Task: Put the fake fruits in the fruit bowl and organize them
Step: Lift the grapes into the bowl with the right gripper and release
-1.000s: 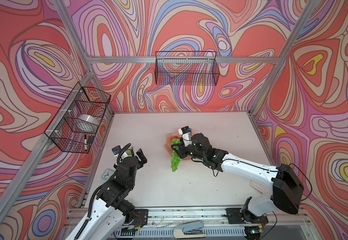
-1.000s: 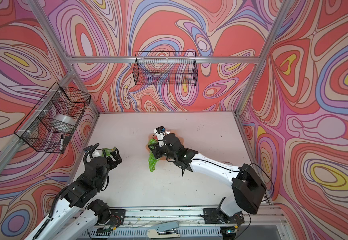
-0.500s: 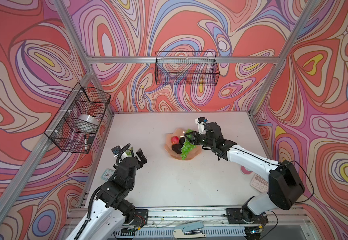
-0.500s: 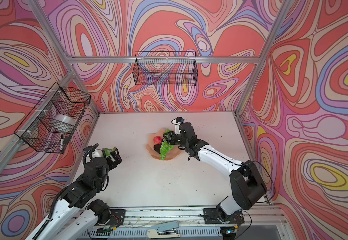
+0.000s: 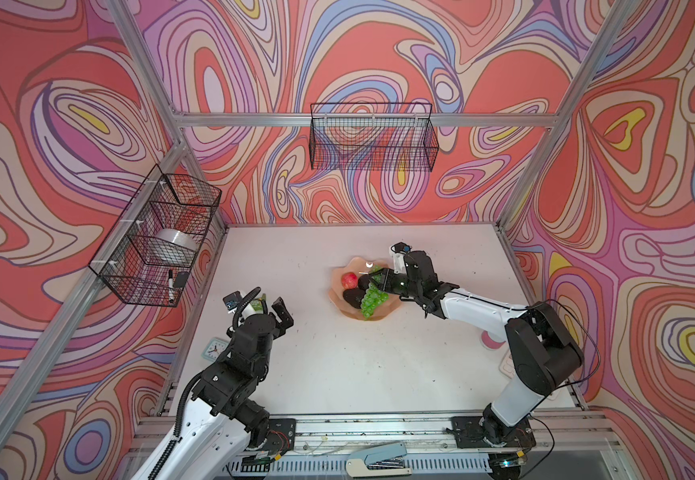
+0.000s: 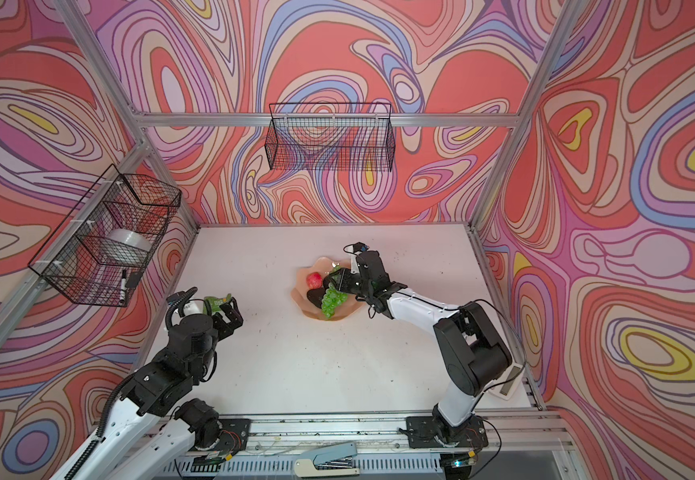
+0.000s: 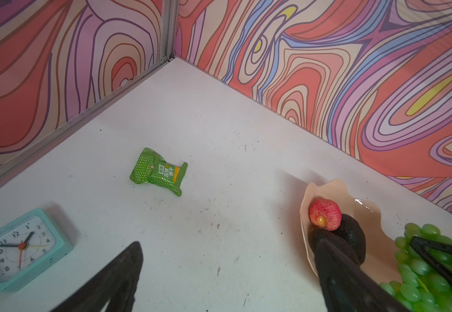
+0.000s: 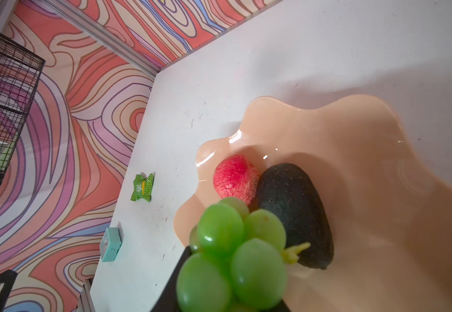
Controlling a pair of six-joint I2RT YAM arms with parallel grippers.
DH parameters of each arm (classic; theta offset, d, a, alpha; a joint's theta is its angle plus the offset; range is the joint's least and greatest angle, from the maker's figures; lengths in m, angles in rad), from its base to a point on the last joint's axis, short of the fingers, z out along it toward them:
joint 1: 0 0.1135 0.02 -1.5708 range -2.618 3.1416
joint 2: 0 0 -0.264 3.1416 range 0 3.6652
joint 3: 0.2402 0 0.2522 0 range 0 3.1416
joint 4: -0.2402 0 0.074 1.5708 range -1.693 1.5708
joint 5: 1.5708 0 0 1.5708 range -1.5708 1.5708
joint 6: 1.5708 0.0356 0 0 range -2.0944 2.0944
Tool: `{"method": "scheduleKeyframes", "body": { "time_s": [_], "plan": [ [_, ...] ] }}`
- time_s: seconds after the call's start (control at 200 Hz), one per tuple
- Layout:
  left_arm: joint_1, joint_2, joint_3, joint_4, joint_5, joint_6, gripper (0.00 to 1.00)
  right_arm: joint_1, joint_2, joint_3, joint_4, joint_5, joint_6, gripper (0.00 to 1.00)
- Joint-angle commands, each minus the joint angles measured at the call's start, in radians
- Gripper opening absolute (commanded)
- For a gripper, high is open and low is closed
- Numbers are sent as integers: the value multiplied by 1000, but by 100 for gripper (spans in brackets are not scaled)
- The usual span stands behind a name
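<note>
You're looking at all four fruits lying in the bowl [image 5: 357, 264], which is sitting mid-worktop [image 5: 337, 374]. The bowl is showing as glossy peach-pink, shallow, with a wavy petal rim.

Apple [image 5: 349, 279] is lying at the bowl's left side. It's small, round and red, with a crackled matte skin.

Avocados [image 5: 353, 296] are lying right against it. There are two, near-black, pebbled and pear-shaped.

Grapes [image 5: 370, 301] are running from the bowl's middle to its front rim, against the avocados. It's a long bunch of smooth, translucent green beads.

Right gripper [image 5: 378, 279] is reaching over the bowl from the right and is clenching the far end of the bunch. In the right wrist view the grapes [image 8: 233, 248] are sitting right at its dark fingers [image 8: 175, 283].

Left gripper [image 5: 267, 307] is hanging near the worktop's left edge, jaws spread wide, gripping nothing.

Packet [image 7: 158, 171] is lying flat by that left edge, well apart from the bowl. It's crinkled, shiny green foil.

Clock [image 7: 22, 248] is sitting closer to the front-left corner. It's a mint plastic rounded rectangle with a white dial.
</note>
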Motion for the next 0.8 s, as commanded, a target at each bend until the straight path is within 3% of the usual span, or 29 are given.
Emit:
{"method": "scheduleKeyframes", "body": {
  "time_s": [0.0, 0.26, 0.796],
  "plan": [
    [9, 8, 16, -3, -12, 10, 100, -8, 27, 0, 35, 21, -11, 31],
    [9, 23, 15, 8, -14, 18, 100, -8, 65, 6, 5, 82, -53, 39],
    [9, 43, 23, 26, -16, 34, 100, -9, 65, 101, -82, 233, -187, 76]
  ]
}}
